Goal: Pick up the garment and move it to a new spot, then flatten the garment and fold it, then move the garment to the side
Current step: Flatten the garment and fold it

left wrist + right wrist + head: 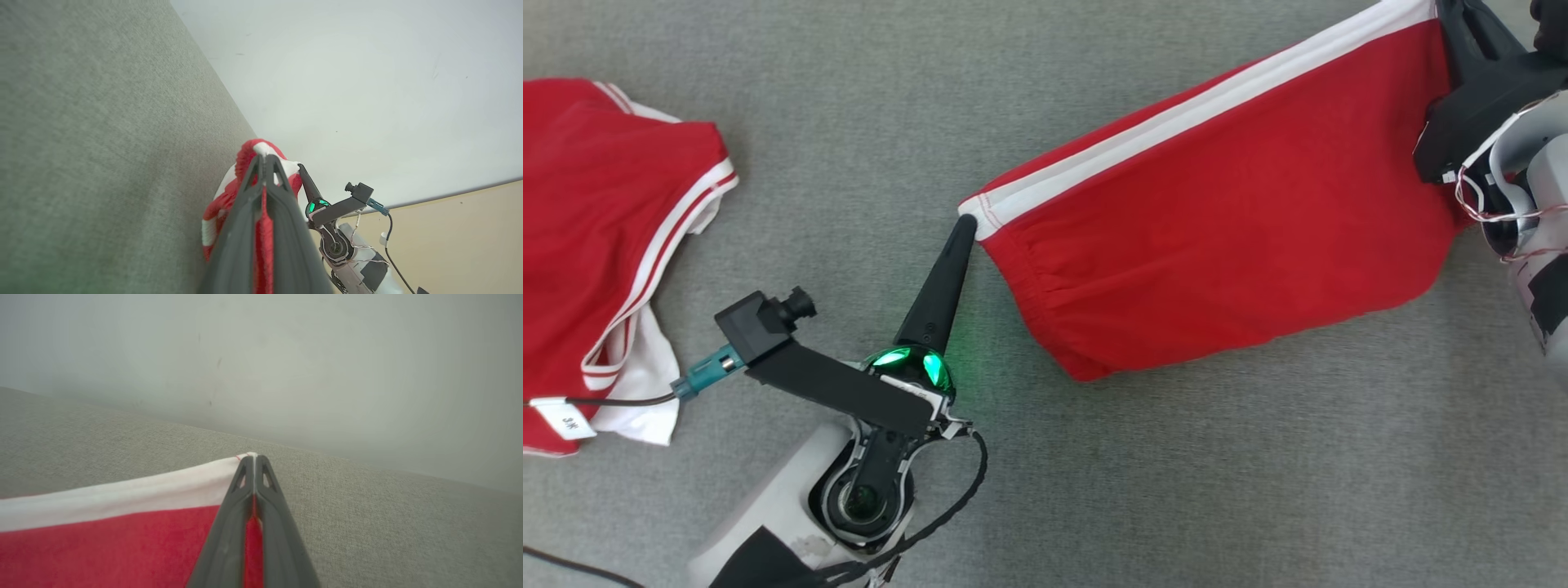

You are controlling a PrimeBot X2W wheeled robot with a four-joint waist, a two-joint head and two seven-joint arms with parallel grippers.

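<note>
Left hand (968, 224): pinched shut on garment (1217, 212) corner.
Right hand (254, 457): clamped on opposite corner.
Garment: stretched btwn both hands, over grey counter (1094, 490).
Tip: even tension, lower flat w/o bunching.

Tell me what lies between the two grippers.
The red shorts span that stretch: the left gripper is shut on one end of the white stripe, the right gripper on the other. The head view shows it.

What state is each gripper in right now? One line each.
Left gripper: closed on the red fabric garment with a white stripe.
Right gripper: closed on the same garment.
</note>
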